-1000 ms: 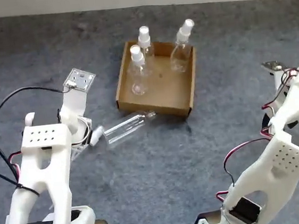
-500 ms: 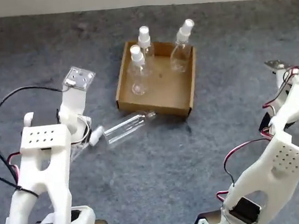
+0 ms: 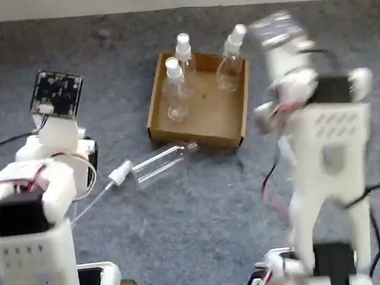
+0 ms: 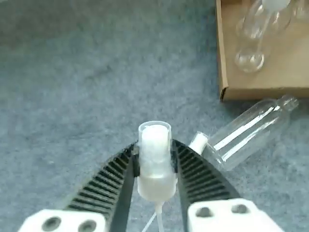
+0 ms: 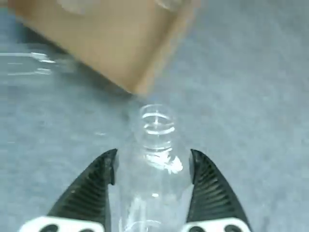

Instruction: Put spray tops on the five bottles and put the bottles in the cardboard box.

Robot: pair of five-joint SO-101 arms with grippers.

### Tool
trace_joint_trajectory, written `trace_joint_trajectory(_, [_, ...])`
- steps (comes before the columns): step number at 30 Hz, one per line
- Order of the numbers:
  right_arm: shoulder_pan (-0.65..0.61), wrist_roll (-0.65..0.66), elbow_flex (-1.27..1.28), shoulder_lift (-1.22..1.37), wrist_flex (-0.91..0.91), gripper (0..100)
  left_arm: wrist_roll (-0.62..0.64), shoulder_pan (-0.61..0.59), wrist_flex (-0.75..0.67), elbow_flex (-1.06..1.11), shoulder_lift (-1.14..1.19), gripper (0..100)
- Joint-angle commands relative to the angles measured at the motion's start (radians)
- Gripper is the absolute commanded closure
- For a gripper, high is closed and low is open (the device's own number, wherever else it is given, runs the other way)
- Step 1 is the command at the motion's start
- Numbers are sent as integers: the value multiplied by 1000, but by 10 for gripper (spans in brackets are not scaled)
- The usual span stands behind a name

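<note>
Lightness is the main thing to reckon with: the open bottle [image 5: 155,140] in the right gripper [image 5: 153,157] looks like thin, clear, empty plastic, probably slick and easy to squash or spin. I judge a hold on the body, with the neck left free, to be the sensible one. That gripper's jaws sit closed against the bottle's sides, above the grey carpet [image 5: 251,72] and near a corner of the cardboard box [image 5: 120,53]. The left gripper [image 4: 154,147] is pinched on a white spray top [image 4: 154,164] at its collar, with the dip tube running back toward the wrist. The tube looks thin and bendy, so it likely needs lining up with the neck before any pressing. Three capped bottles [image 3: 176,89] stand inside the box. A lying bottle [image 3: 158,161] rests on the carpet just outside the box's near wall, neck toward it, with a loose spray top [image 3: 120,171] just beside its base. In the high view each arm's own body stands over its gripper. The open bottle's lower body is cut off in the right wrist view, and its clear walls are hard to trace against the carpet.
</note>
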Motion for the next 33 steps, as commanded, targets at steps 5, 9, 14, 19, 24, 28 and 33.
trace_joint_trajectory(5, [-435,-163,564,-321,-499,995,206,22,-103,-47,-140,996])
trace_joint_trajectory(9, [-567,-204,769,-334,-711,995,394,21,-213,-25,-214,996])
trace_joint_trajectory(14, [-651,-209,881,-344,-794,995,537,19,-358,96,-308,996])
trace_joint_trajectory(19, [-719,-209,898,-344,-797,995,689,18,-476,265,-444,996])
trace_joint_trajectory(24, [-762,-218,909,-344,-931,995,712,18,-557,432,-607,996])
trace_joint_trajectory(28, [-768,-218,995,-346,-1059,995,713,-21,-574,509,-693,995])
trace_joint_trajectory(33, [-762,-219,1040,-346,-1129,995,717,-24,-571,515,-713,995])
